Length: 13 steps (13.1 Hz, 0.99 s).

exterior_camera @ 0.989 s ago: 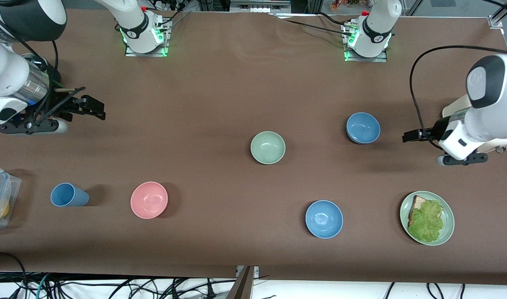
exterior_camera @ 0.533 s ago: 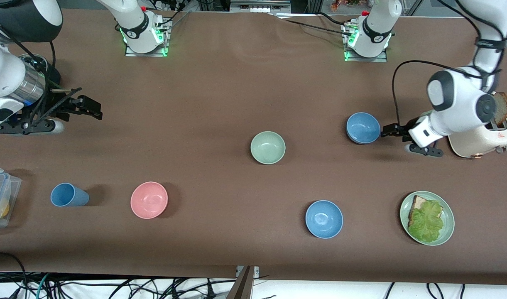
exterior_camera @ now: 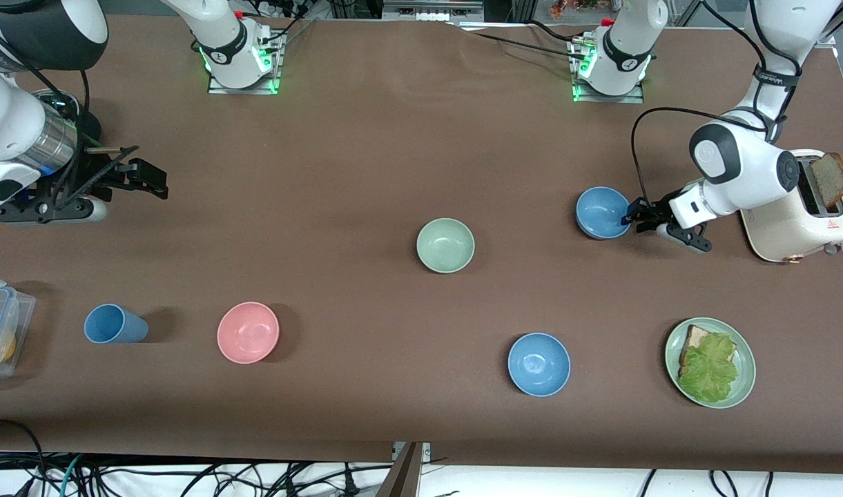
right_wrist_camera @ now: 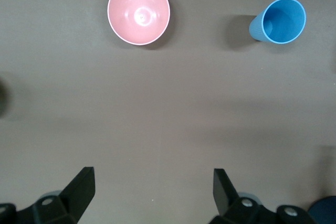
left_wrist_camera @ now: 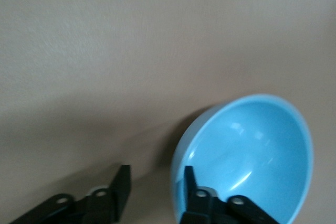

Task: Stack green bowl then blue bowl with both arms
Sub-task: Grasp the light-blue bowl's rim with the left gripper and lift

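white toaster (exterior_camera: 798,219), tiny unreadable label

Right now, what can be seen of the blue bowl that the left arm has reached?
The blue bowl is small, round, glossy medium blue and looks like plastic, with a smooth inside that holds nothing. It sits upright on the brown table, farther from the front camera than the green bowl and toward the left arm's end. The left hand is open at its rim, one finger inside the bowl and the other outside, not yet closed on the wall.
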Available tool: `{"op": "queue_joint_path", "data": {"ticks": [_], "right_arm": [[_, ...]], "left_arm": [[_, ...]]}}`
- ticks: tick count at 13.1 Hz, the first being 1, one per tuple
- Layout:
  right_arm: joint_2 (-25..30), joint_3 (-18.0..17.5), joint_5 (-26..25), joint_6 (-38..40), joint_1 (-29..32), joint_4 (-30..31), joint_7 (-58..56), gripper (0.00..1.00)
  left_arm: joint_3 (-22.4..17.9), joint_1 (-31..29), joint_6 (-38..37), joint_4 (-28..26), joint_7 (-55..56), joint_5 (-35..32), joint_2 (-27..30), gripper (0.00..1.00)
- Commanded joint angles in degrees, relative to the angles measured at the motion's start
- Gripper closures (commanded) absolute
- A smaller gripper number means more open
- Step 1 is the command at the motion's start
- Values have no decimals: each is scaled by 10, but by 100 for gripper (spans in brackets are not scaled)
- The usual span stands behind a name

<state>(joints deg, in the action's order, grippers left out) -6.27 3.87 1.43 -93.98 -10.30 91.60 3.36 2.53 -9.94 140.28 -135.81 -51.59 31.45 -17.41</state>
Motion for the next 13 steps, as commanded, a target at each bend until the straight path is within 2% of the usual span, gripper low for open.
{"op": "queue_joint_path", "data": {"ticks": [1, 4, 7, 9, 11, 13], "right_arm": [[13, -6, -8, 2, 11, 8, -12, 1], [13, -6, -9, 2, 11, 7, -13, 1], [14, 3, -11, 3, 12, 4, -34, 1], [14, 4, -12, 3, 12, 2, -35, 1], [14, 4, -12, 3, 12, 2, -35, 1], [13, 4, -12, 3, 12, 1, -35, 1]], "left_arm": [[4, -11, -6, 6, -66, 18, -21, 100], [5, -11, -23, 8, -35, 19, -2, 100], [0, -12, -82, 25, -7, 19, 26, 100], [-2, -17, -152, 73, 44, 18, 32, 100], [5, -9, -219, 147, 157, 10, 28, 100], [10, 26, -279, 223, 283, -1, 14, 100]]}}
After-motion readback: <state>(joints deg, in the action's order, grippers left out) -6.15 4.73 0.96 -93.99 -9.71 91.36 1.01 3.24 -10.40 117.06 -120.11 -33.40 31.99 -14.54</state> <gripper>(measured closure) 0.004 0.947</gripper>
